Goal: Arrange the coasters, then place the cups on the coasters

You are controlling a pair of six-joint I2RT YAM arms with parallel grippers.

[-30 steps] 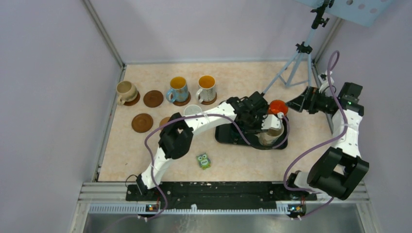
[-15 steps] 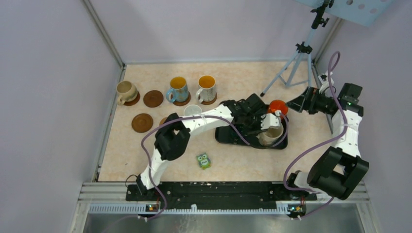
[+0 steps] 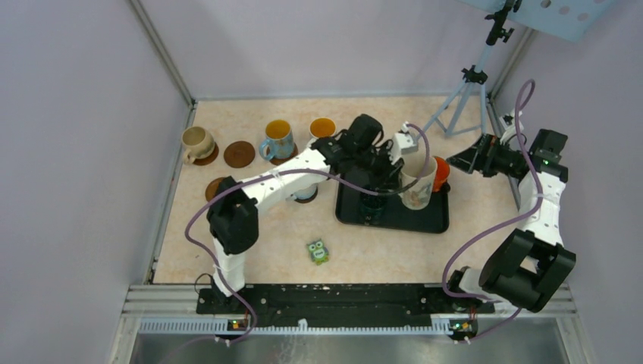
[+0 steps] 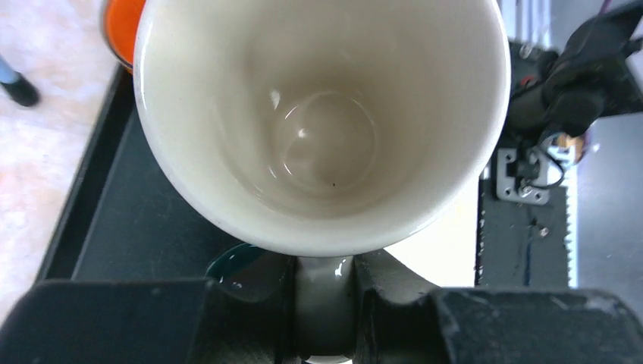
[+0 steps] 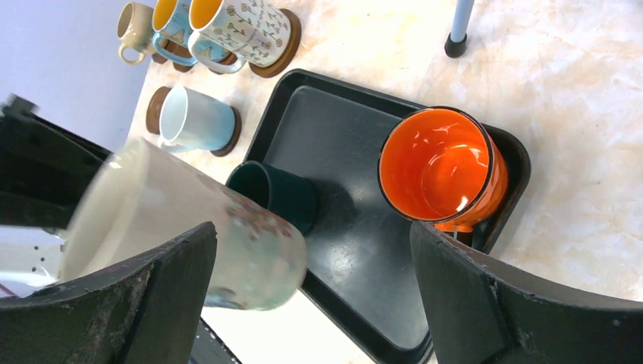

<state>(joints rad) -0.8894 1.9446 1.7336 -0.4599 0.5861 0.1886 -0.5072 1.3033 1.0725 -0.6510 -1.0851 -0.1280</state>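
Note:
My left gripper (image 4: 324, 303) is shut on the handle of a cream cup (image 4: 322, 114), which I hold tilted above the black tray (image 3: 425, 224). From overhead, the left gripper (image 3: 398, 171) sits at the left of that cup (image 3: 418, 184). A dark green cup (image 3: 371, 201) and an orange cup (image 3: 441, 173) stand in the tray. Three cups rest on coasters at the back: beige (image 3: 197, 142), blue-handled (image 3: 277, 140) and orange-lined (image 3: 322, 127). One coaster (image 3: 239, 154) lies bare; another (image 3: 216, 186) is half hidden by the arm. My right gripper (image 5: 312, 227) hangs open beside the tray's right end.
A small green owl figure (image 3: 318, 251) stands in front of the tray. A tripod (image 3: 462, 98) occupies the back right corner. A white cup on a coaster (image 5: 193, 117) sits left of the tray. Walls enclose the table on three sides.
My left gripper has shut on the cream cup's handle and lifted the cup off the tray. The right arm has stayed still.

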